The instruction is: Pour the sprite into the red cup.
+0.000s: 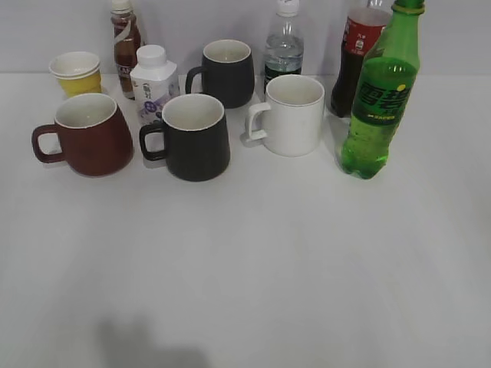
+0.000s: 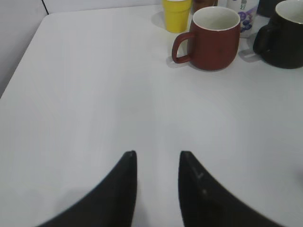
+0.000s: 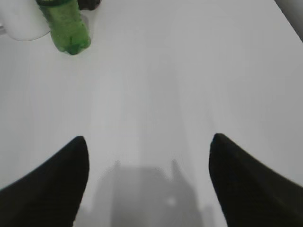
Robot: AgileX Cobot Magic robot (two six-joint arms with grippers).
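The sprite [image 1: 380, 100], a tall green bottle with a green label, stands upright at the right of the white table; its base shows at the top left of the right wrist view [image 3: 66, 28]. The red cup [image 1: 86, 134] stands at the left with its handle pointing left and its inside empty; it also shows in the left wrist view [image 2: 213, 38]. My left gripper [image 2: 157, 153] is open with a narrow gap, empty, well short of the red cup. My right gripper [image 3: 149, 139] is wide open and empty, short of the sprite. Neither gripper shows in the exterior view.
Two black mugs [image 1: 193, 136] [image 1: 226, 73], a white mug [image 1: 290, 115], a yellow paper cup [image 1: 77, 73], a small white milk bottle [image 1: 153, 83], a brown drink bottle [image 1: 126, 42], a water bottle [image 1: 284, 46] and a cola bottle [image 1: 357, 54] stand nearby.
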